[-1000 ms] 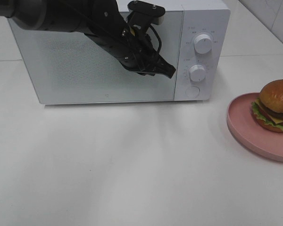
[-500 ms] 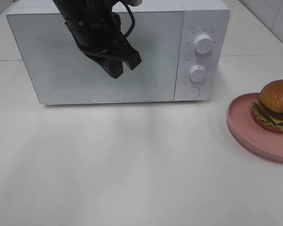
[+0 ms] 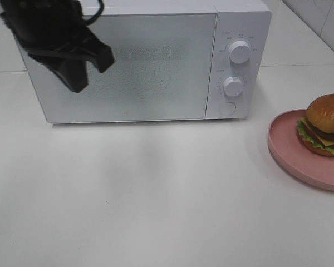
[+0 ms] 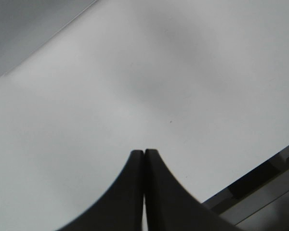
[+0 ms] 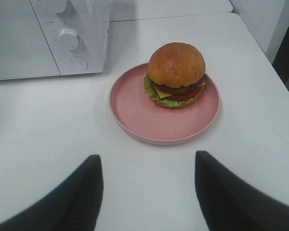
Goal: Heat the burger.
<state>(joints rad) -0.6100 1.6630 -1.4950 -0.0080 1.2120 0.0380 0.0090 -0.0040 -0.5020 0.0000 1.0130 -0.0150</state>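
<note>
The burger (image 5: 176, 73) sat on the pink plate (image 5: 135, 113) at the counter's (image 3: 156, 194) right edge, right of the shut microwave (image 3: 156, 61). My right claw (image 5: 148, 192) gaped wide and empty near the plate. My left claw (image 4: 144, 155), pressed closed on nothing, hung before the microwave's left side.

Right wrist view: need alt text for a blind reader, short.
A burger sits on a round pink plate on a white table, toward the plate's far side from the camera. The right end effector is open and empty, its two dark fingers in the foreground short of the plate. A white microwave with its door closed stands beyond.
</note>
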